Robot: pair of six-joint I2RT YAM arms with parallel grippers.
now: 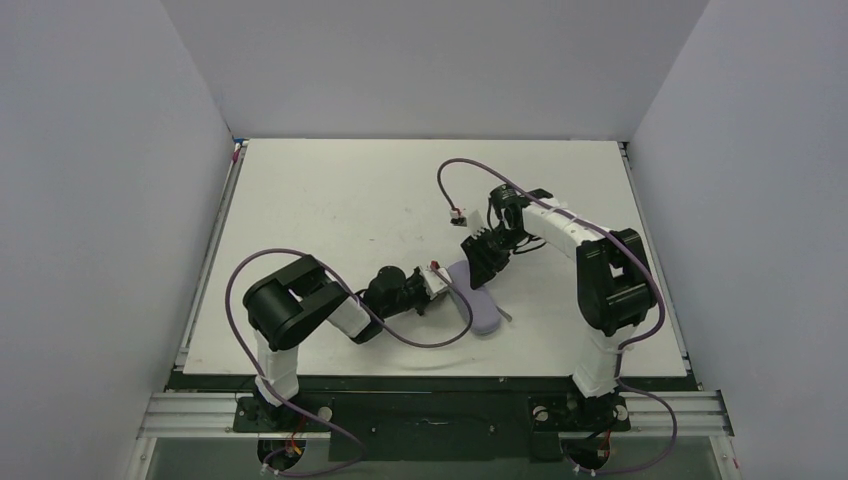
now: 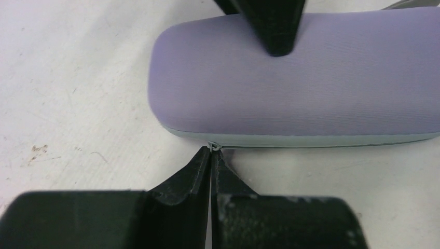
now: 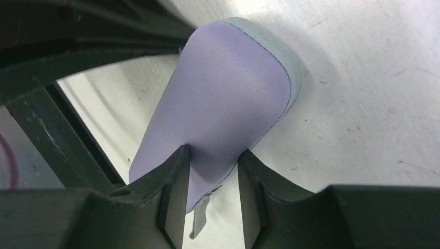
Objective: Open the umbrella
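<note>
The left fingers [image 2: 206,168] are pressed fully together, their tips meeting at a small metal tab [image 2: 212,146] on the grey seam [image 2: 311,139] along the near side of the lavender case [image 2: 290,88]. Whether the tab is actually pinched between the tips is too small to tell. The right fingers [image 3: 174,192] stand partly open, astride one long edge of the case [image 3: 228,88]. One presses on its top face and the other against its far long side, so they clamp it. In the left wrist view one of these fingers comes down against the far edge of the case. The case is closed and lies flat on the white worktop [image 1: 330,200], near the front and a little right of centre, between the two arms. The umbrella itself does not show in any view. The left arm is folded at the elbow near its base, and its forearm runs low to the right across the worktop, ending just left of the case [image 1: 484,308]. The right arm rises from its base and reaches up and to the left. Its wrist is turned back toward the near edge, so its fingers point down onto the far end of the case.
</note>
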